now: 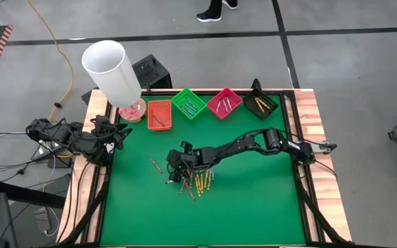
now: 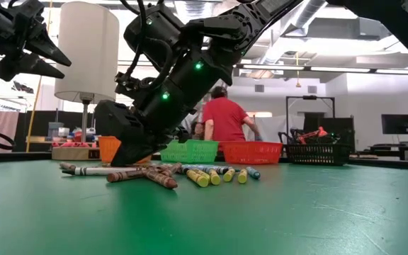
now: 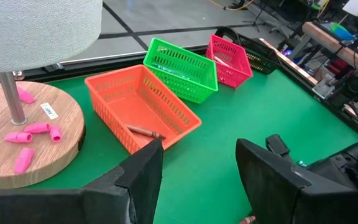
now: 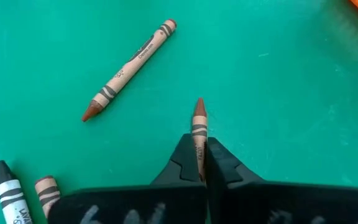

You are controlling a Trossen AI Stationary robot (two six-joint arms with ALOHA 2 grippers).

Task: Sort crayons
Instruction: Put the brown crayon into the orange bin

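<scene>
While the right gripper (image 4: 202, 158) sits low over the green table (image 1: 253, 200), its jaws are clenched on a brown crayon (image 4: 198, 127), which runs straight out ahead btwn the fingers, tip pointing fwd along the gripper's own line. So the long axis matches the jaws' reach, not across them; looks a thin hold to me, near the crayon's tip end. Loose pile of crayons (image 1: 197, 182) lies just beside that gripper at mid-table, another brown one (image 4: 129, 68) lying apart on the cloth, slanted. Next move, I'd judge, turns on the orange tray (image 1: 159, 114): it stands at the far edge, well apart from the gripper, w/ one brown crayon (image 3: 145, 132) already in it. Right arm is the one holding, so it carries. Left gripper (image 3: 197, 180) waits by the lamp base (image 3: 23, 137) near that tray, fingers spread, nothing btwn them.
</scene>
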